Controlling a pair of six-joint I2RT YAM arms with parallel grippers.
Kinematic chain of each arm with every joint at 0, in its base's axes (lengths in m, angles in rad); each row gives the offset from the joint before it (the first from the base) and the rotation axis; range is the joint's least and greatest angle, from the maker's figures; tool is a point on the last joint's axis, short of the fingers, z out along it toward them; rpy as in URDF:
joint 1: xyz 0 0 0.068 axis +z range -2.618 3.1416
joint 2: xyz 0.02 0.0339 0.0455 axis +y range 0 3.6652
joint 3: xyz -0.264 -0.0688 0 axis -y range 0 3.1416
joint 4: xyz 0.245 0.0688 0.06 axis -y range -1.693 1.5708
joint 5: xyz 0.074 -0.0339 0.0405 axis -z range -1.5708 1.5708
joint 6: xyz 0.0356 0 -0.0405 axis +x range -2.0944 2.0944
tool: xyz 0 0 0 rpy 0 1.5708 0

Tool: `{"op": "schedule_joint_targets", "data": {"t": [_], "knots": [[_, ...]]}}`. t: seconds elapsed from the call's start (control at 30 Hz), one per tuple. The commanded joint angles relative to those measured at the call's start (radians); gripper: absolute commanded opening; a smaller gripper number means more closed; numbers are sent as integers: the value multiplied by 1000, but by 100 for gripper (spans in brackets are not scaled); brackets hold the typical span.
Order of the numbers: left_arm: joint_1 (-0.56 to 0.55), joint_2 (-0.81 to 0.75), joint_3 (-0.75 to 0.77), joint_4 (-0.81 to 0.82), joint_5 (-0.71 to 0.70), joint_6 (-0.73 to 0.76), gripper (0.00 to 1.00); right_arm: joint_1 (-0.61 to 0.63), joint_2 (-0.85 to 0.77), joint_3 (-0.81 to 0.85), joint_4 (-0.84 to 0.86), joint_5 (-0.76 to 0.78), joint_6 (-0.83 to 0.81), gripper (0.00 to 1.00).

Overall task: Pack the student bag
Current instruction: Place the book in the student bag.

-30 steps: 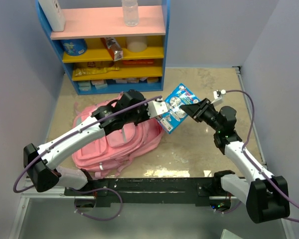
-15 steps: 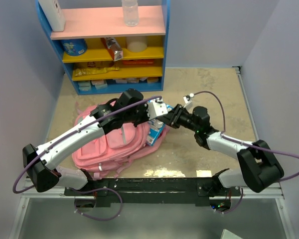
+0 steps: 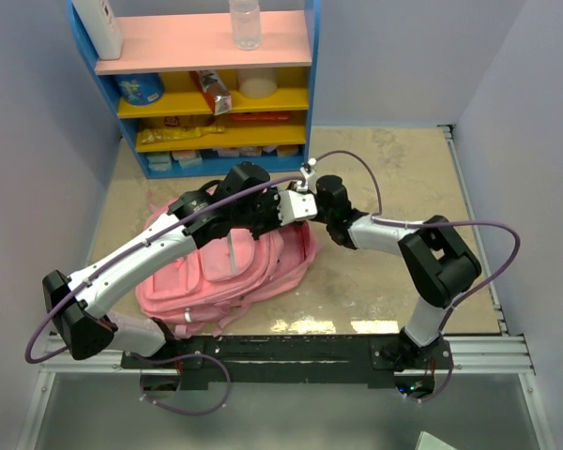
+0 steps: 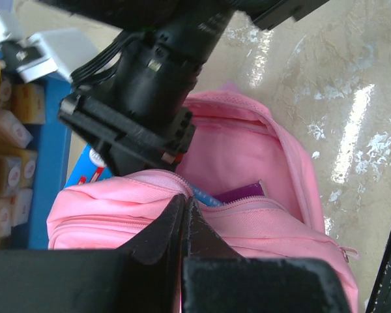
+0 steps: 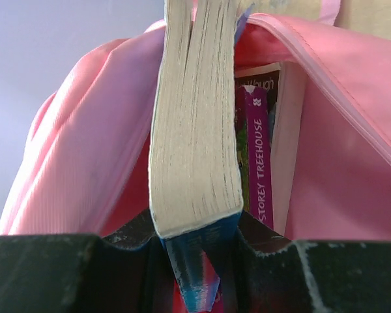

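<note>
The left claw is clenched on the zip-edged lip of the student bag, a large soft pink fabric backpack. It pinches the fabric so that the main compartment gapes just beyond its fingertips. Most of the bag's body spreads out below and behind this claw, lying on the bench toward the left arm's base.

The right claw sits at that opening, just beside the left one. It grasps a thick paperback book with a blue cover by its near end. The book's cream page edges run away from the claw into the mouth of the bag, with pink fabric on either side.

Inside the compartment, next to the gripped book, stands a purple-spined book lettered "STOREY TREEHOUSE", with a paler spine beside it.

The bench is a glossy beige marbled surface. Beyond both claws, against the far wall, stands a blue shelf unit with a pink top and yellow boards. A clear plastic bottle stands on top of it and small packets sit on its shelves. Pale grey-lilac walls close the bench in.
</note>
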Motion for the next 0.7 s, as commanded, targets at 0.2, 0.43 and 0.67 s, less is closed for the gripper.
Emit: {"op": "schedule_joint_targets", "data": {"t": [0.2, 0.43, 0.67], "knots": [[-3, -29, 29, 83, 126, 23, 0, 32, -82, 71, -286, 69, -298, 98], [-3, -31, 39, 63, 161, 29, 0, 33, -152, -13, -273, 268, -307, 80], [-4, -25, 43, 51, 193, 34, 0, 143, -62, 113, -266, 275, -307, 64]]}}
